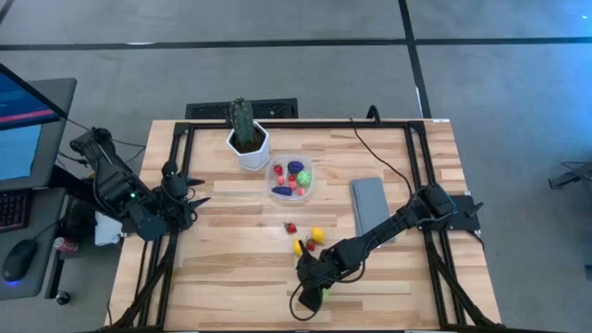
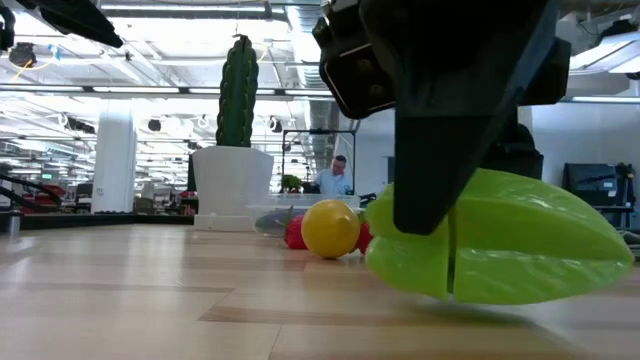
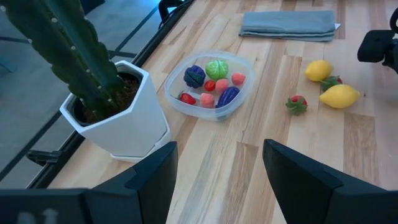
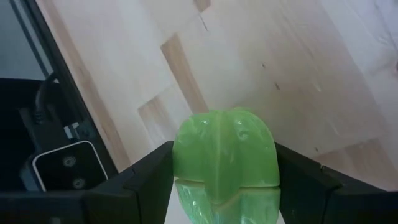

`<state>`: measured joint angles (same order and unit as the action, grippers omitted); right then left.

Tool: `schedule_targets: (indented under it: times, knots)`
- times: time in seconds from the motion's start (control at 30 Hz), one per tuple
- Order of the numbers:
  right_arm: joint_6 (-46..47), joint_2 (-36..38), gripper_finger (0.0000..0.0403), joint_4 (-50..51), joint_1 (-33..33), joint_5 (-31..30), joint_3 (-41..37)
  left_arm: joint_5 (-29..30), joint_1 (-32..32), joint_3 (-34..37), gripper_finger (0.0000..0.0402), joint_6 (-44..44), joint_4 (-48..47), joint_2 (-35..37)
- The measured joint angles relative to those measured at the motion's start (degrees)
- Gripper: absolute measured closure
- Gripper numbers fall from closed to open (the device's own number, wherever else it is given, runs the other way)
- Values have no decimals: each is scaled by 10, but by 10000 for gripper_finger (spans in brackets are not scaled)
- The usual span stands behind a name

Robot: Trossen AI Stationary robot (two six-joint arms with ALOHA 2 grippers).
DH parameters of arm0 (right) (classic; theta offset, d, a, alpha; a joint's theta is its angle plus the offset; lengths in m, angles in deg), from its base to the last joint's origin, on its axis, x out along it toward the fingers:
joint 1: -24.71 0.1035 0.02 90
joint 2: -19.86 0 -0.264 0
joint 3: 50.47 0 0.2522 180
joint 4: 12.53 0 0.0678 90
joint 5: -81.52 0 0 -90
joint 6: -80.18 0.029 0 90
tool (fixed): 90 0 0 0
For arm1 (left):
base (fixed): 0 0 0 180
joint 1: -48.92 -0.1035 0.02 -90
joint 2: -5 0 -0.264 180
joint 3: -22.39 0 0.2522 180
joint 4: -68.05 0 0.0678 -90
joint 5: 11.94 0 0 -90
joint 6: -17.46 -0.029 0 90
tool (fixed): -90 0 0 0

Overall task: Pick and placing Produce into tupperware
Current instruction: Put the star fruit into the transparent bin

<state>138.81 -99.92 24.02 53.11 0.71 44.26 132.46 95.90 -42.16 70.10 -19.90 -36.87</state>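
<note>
The right claw [image 1: 313,294] is open around a green fruit [image 4: 225,155] low on the bench [image 1: 231,268]; the left claw [image 3: 217,171] waits apart near the pot [image 3: 127,115]

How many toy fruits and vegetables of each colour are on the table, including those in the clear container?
Red produce: 4
Pink produce: 3
Purple produce: 2
Green produce: 2, one of them between the fingers of the right gripper
Yellow produce: 2
Total: 13
</note>
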Motion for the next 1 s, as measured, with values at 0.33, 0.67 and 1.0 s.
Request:
schedule_targets:
  times: [0.33,0.67,1.0]
  knots:
    - [-1,0,143,-32,-3,0,0,0,0,0,175,0,2,0]
    - [-32,47,144,-49,-24,-22,2,0,0,0,175,-5,8,0]
    - [-74,96,155,-51,-60,-42,2,2,0,0,175,-13,18,0]
